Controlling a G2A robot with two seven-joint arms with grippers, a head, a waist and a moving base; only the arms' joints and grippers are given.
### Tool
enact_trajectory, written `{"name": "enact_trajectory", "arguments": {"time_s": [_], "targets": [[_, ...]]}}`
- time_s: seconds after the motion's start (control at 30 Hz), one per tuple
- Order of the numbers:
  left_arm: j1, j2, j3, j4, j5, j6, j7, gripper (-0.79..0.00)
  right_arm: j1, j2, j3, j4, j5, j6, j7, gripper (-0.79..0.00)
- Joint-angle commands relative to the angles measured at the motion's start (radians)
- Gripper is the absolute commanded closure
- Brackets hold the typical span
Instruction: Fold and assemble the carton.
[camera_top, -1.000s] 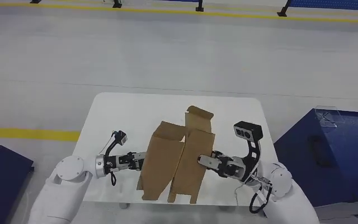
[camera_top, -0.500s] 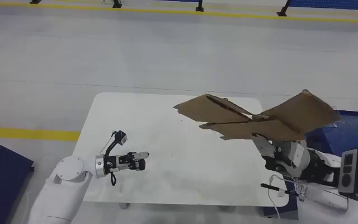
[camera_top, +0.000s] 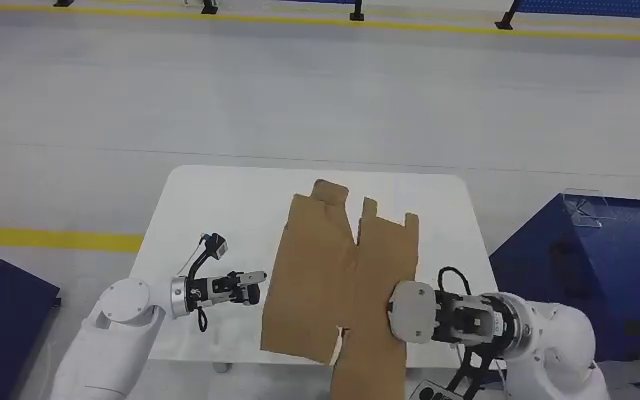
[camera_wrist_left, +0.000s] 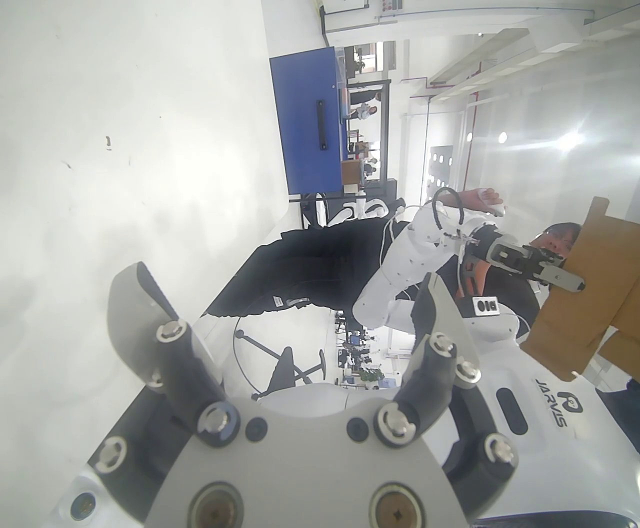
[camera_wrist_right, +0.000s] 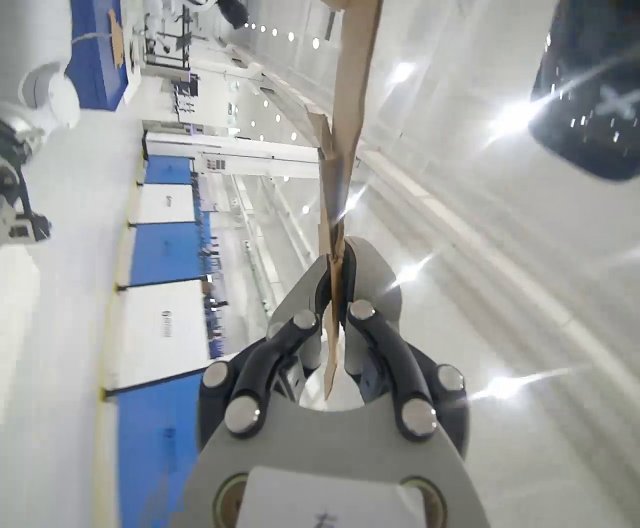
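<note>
Currently, the carton is a flattened cardboard sheet spread over the middle of the table, and its near end overhangs the table's near edge. The right gripper is clamped on the carton's near-right edge. You cannot tell whether the board rests on the table. The left gripper sits just left of the carton, jaws apart, holding nothing. Expect light, stiff board that hinges at its scored creases and sags when held by one edge. Take hold at a panel edge close to a crease, not at the loose far flaps. The carton is not yet formed, so it encloses nothing.
</note>
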Motion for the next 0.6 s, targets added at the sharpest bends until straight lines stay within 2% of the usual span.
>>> {"name": "enact_trajectory", "arguments": {"time_s": [0.0,0.13,0.23,0.33,0.37,0.5,0.57], "targets": [[0.0,0.0,0.0,0.0,0.0,0.0,0.0,-0.785,-0.006,0.002,-0.007,-0.005,-0.055,0.074,0.006,0.0],[0.0,0.0,0.0,0.0,0.0,0.0,0.0,-0.785,-0.002,0.005,-0.026,-0.02,-0.041,0.055,0.02,0.0],[0.0,0.0,0.0,0.0,0.0,0.0,0.0,-0.785,0.005,0.007,-0.04,-0.012,0.124,-0.076,0.046,0.0],[0.0,0.0,0.0,0.0,0.0,0.0,0.0,-0.785,0.032,0.008,-0.037,0.004,0.357,-0.286,0.104,0.0],[0.0,0.0,0.0,0.0,0.0,0.0,0.0,-0.785,0.041,0.009,-0.039,0.014,0.461,-0.384,0.134,0.0],[0.0,0.0,0.0,0.0,0.0,0.0,0.0,-0.785,0.085,0.014,-0.045,0.05,0.869,-0.769,0.318,0.0],[0.0,0.0,0.0,0.0,0.0,0.0,0.0,-0.785,0.107,0.016,-0.047,0.082,1.079,-0.906,0.438,0.0]]}}
